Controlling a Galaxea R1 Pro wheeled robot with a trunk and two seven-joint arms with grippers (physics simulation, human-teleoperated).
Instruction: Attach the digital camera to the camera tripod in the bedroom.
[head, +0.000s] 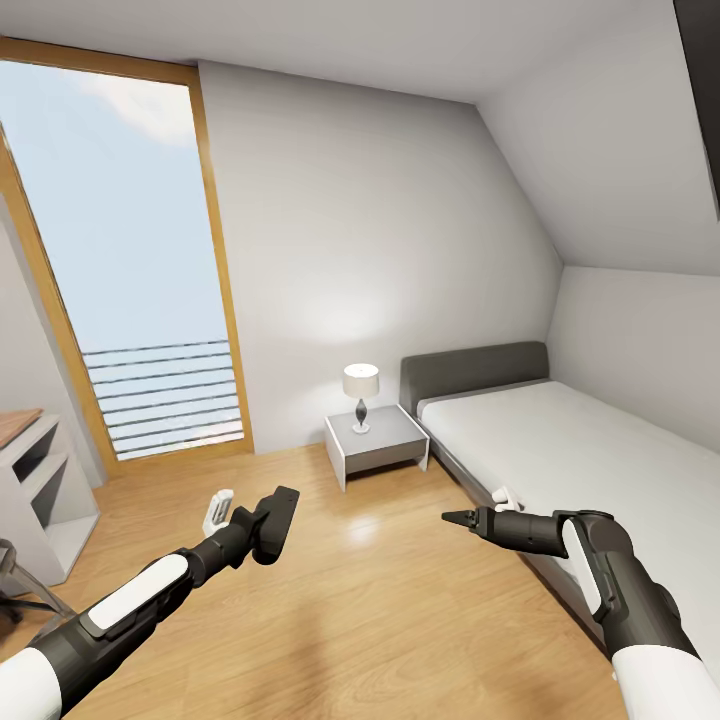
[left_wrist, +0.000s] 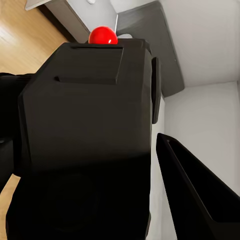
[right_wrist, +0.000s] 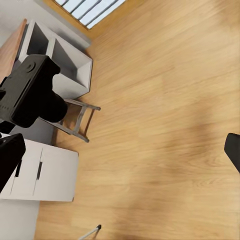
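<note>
Carrying the digital camera (head: 272, 522) through the bedroom, left gripper (head: 262, 530) clamped on it at lower centre-left of the head view, tripod not yet lined up.

Left wrist view is showing the black body with its red dot (left_wrist: 103, 35) pinned beside one finger (left_wrist: 200, 195); right gripper (head: 458, 518) is hanging free over the wood floor (head: 380, 600) near the bed (head: 580, 450), jaws looking wide open. Judging next: keeping the clamp firm and the camera level while turning toward the tripod leg (head: 25, 585) at lower left.
</note>
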